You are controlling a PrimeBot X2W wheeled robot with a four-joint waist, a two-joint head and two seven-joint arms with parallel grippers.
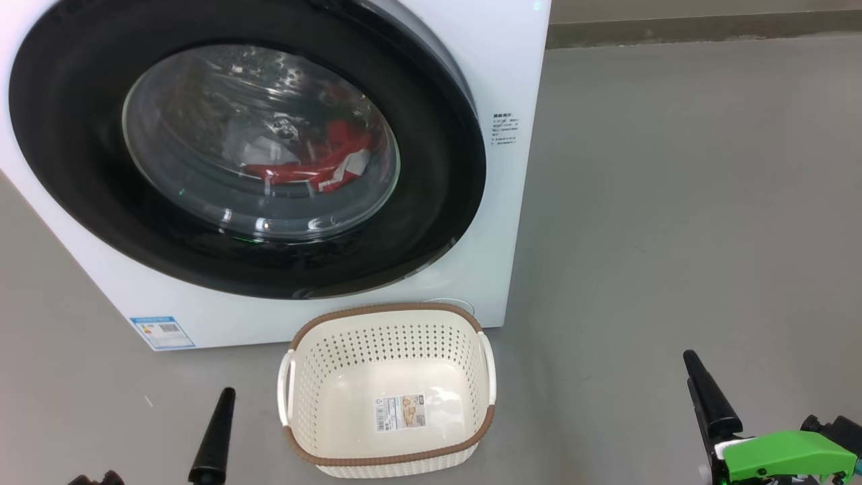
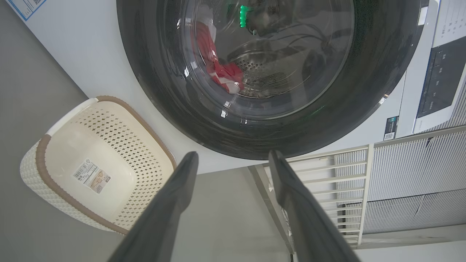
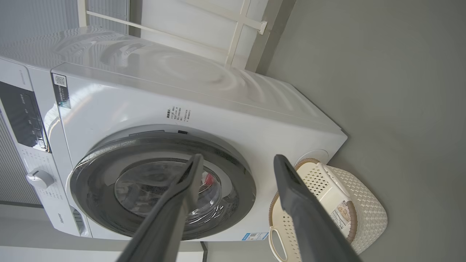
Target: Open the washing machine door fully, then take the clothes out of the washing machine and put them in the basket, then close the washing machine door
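The white washing machine stands at upper left, and its round black-rimmed door stands slightly ajar from the front. Behind the glass bowl I see the red and white clothes in the drum. On the floor just before the machine sits the cream basket, with nothing in it but a paper label. My left gripper is open, its fingers aimed at the door's rim, well short of it. My right gripper is open too, off to the basket's right, with one finger showing.
Grey floor spreads wide to the right of the machine. A white slatted frame and ribbed panels stand beside the machine. The control panel and a knob sit at the machine's top. A blue label is low on its front.
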